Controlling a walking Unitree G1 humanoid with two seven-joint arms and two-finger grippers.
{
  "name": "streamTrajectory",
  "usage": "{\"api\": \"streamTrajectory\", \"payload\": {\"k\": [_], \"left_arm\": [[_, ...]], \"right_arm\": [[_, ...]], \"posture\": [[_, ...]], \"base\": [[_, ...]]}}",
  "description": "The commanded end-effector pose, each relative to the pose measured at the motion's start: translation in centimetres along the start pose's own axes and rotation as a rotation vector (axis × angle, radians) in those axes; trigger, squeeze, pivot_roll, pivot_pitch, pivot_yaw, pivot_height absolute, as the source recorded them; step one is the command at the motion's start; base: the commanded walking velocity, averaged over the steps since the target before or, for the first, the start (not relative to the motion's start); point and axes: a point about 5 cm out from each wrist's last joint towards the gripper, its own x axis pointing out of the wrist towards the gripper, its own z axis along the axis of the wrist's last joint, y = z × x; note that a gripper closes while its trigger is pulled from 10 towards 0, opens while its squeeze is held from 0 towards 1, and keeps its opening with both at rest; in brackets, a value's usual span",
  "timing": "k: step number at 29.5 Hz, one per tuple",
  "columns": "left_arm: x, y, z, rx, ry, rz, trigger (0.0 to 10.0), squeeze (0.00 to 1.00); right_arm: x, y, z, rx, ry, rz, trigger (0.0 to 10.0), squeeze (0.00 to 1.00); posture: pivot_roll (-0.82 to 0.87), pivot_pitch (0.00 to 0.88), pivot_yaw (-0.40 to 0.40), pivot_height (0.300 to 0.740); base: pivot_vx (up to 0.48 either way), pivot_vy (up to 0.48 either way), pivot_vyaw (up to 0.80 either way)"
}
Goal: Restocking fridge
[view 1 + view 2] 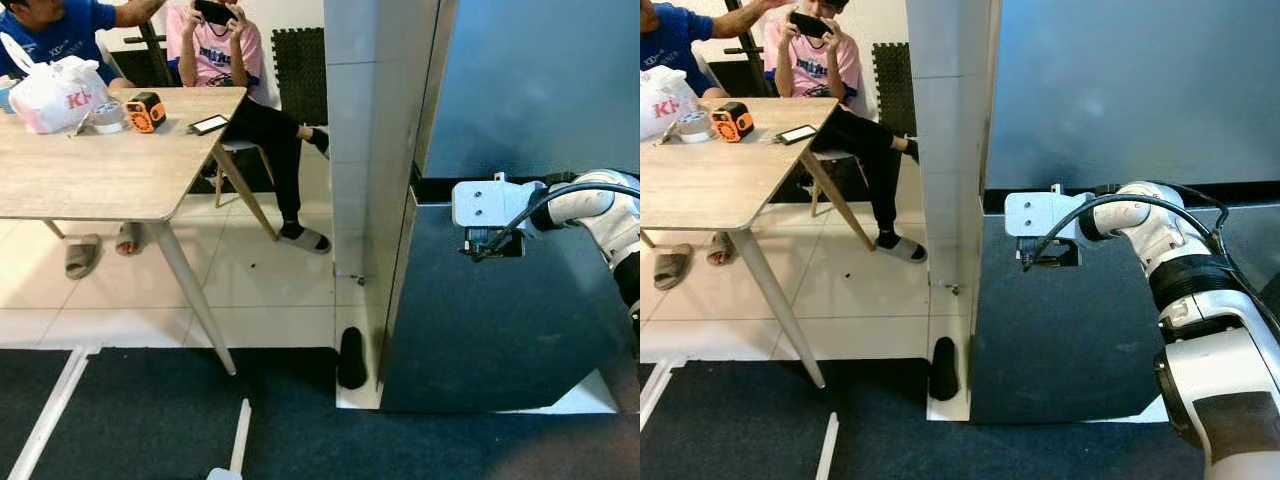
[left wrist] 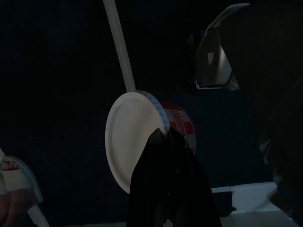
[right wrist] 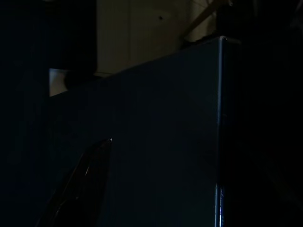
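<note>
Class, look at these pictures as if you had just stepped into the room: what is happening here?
A humanoid robot stands facing a dark blue fridge. Its right arm reaches to the gap between the upper door and the lower door, both shut. The left claw holds a white-lidded tub with a red label down low. Two people sit at a wooden table to the robot's left, one holding up a phone.

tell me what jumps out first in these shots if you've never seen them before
The right arm reaches up to the dark fridge, its right gripper at the gap between the upper and lower doors. In the left wrist view, the left gripper holds a white-lidded tub with a red and white label. Left of the fridge, two people sit at a wooden table.
</note>
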Motion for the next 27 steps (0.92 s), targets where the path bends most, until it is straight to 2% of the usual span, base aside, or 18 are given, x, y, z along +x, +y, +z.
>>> {"api": "streamTrajectory", "payload": {"k": [1, 6, 16, 19, 20, 21, 22, 23, 25, 27], "left_arm": [[0.0, 0.2, 1.2, 0.000, -0.041, 0.006, 10.0, 0.00], [0.0, 0.2, 1.1, 0.001, -0.040, 0.005, 10.0, 0.00], [0.0, 0.2, 1.1, 0.002, -0.038, 0.006, 10.0, 0.00], [0.0, 0.3, 1.0, 0.002, -0.036, 0.005, 10.0, 0.00], [0.0, 0.3, 1.0, 0.002, -0.036, 0.005, 10.0, 0.00], [0.0, 0.3, 1.0, 0.003, -0.035, 0.004, 10.0, 0.00], [0.0, 0.3, 1.0, 0.003, -0.035, 0.004, 10.0, 0.00], [0.0, 0.3, 1.0, 0.006, -0.034, 0.003, 10.0, 0.00], [0.0, 0.3, 1.0, 0.006, -0.034, 0.003, 10.0, 0.00], [0.0, 0.2, 1.0, 0.007, -0.033, 0.003, 10.0, 0.00]], "right_arm": [[2.7, 3.8, -0.8, 0.023, 0.015, 0.260, 10.0, 0.00], [2.4, 3.9, -0.4, 0.029, -0.032, 0.284, 10.0, 0.00], [1.6, 4.4, -0.4, 0.021, -0.055, 0.315, 10.0, 0.00], [-0.2, 4.5, 1.6, 0.036, -0.295, 0.325, 10.0, 0.00], [-0.2, 4.5, 1.6, 0.036, -0.295, 0.325, 10.0, 0.00], [-0.8, 4.5, 2.2, 0.035, -0.361, 0.319, 10.0, 0.00], [-0.8, 4.5, 2.2, 0.035, -0.361, 0.319, 10.0, 0.00], [-1.3, 4.5, 2.7, 0.033, -0.409, 0.316, 10.0, 0.00], [-1.3, 4.5, 2.7, 0.033, -0.409, 0.316, 10.0, 0.00], [-2.1, 4.6, 3.7, 0.031, -0.522, 0.313, 10.0, 0.00]], "posture": [[-0.02, 0.000, 0.014, 0.740], [-0.02, 0.000, 0.012, 0.740], [-0.02, 0.000, 0.013, 0.740], [-0.03, 0.000, 0.014, 0.740], [-0.03, 0.000, 0.014, 0.740], [-0.03, 0.000, 0.015, 0.740], [-0.03, 0.000, 0.015, 0.740], [-0.03, 0.000, 0.015, 0.740], [-0.03, 0.000, 0.015, 0.740], [-0.03, 0.000, 0.015, 0.740]], "base": [[0.000, 0.000, 0.00], [0.000, 0.000, 0.00], [0.000, 0.000, 0.00], [0.000, 0.000, 0.00], [0.000, 0.000, 0.00], [0.000, 0.000, 0.00], [0.000, 0.000, 0.00], [0.000, 0.000, 0.00], [0.000, 0.000, 0.00], [0.000, 0.000, 0.00]]}}
